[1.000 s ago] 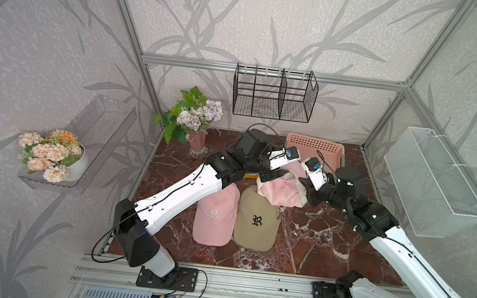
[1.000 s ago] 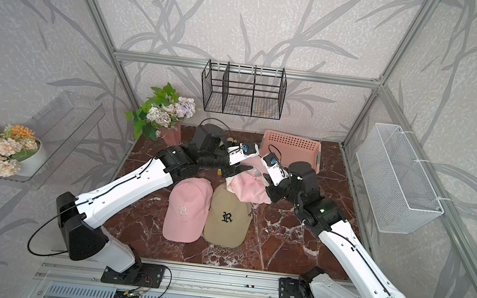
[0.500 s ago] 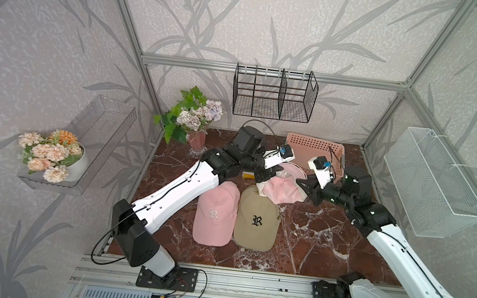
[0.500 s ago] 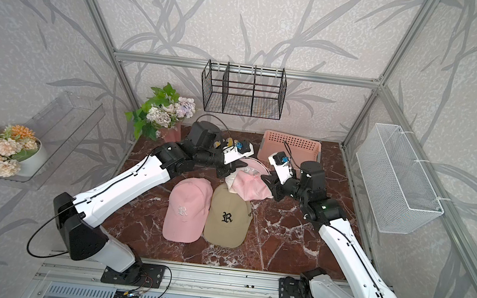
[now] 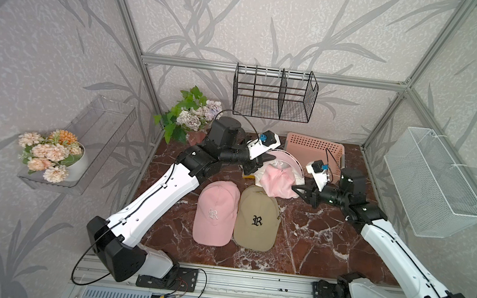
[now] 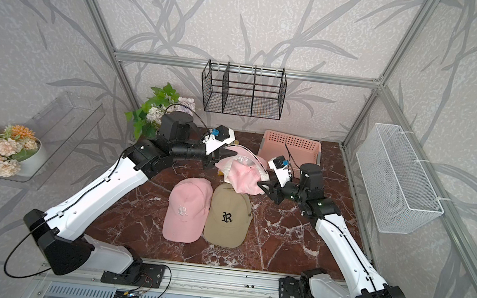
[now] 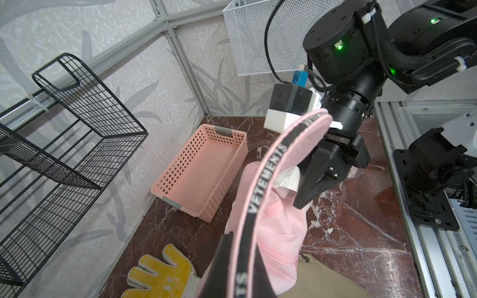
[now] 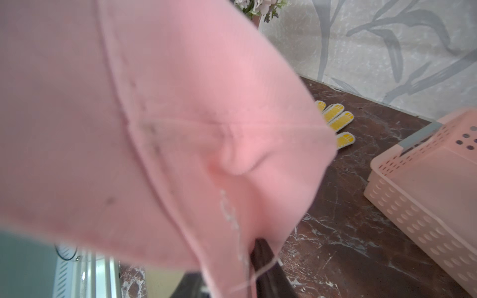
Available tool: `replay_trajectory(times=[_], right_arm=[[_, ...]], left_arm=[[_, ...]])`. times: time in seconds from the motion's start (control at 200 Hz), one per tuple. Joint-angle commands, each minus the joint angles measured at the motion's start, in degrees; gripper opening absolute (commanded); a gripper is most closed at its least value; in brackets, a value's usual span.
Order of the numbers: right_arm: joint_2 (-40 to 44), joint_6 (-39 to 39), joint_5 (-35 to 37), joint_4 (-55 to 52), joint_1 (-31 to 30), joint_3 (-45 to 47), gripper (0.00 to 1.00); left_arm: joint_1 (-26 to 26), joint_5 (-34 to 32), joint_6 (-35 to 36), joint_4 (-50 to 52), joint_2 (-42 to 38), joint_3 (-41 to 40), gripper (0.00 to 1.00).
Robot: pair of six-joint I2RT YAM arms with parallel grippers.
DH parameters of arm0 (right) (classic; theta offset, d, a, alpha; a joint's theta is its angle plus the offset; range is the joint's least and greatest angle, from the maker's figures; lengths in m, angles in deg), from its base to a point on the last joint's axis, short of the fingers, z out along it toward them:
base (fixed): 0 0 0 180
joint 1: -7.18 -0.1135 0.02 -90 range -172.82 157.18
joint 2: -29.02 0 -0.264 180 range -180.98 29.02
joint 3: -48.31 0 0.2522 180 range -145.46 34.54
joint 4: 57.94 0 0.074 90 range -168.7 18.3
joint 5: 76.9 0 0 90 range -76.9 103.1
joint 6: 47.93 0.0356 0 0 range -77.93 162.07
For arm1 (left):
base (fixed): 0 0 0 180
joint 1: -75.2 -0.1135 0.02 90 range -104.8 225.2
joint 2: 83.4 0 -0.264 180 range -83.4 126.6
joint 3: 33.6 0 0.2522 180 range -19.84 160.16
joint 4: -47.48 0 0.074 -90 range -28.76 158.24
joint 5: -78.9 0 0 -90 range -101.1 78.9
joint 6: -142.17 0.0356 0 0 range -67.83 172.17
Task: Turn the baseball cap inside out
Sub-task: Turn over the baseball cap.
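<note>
Gripping one cap [image 5: 278, 181] of three, left hand [image 5: 267, 160] is clenched; right hand [image 5: 296, 190] unclear.

Worktop [image 5: 312, 240]: was glossy, veined red-brown stone.
Cap [image 7: 273, 232]: was matt pink cloth, finely ribbed, with woven black lettered tape inside.
Basket [image 7: 201, 170]: was smooth, perforated pink plastic.
Rack [image 5: 273, 98]: was black metal wire.
Glove [image 7: 160, 273]: was white knit with yellow rubbery grips.
</note>
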Motion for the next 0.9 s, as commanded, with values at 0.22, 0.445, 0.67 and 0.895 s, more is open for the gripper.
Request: replay_trajectory(times=[0.22,0.445,0.67,0.895], right_arm=[[0.82,7.15,-14.12,3.94,0.08,0.70,0.17],[5.49,20.09,11.37,20.62,-0.26,7.68,0.00],[6.72,21.01,49.30,16.07,-7.13,6.58,0.00],[-0.58,24.32,66.06,6.34,-8.26,2.33,0.05]], left_arm=[[-0.82,1.45,-3.93,-7.66,-1.70,-1.42,0.00],[-1.00,-0.99,-8.88,-9.61,-1.85,-2.70,0.00],[-0.98,5.21,-13.89,-9.24,-1.10,-2.70,0.00],[-1.00,9.17,-16.78,-6.11,0.12,1.24,0.00]])
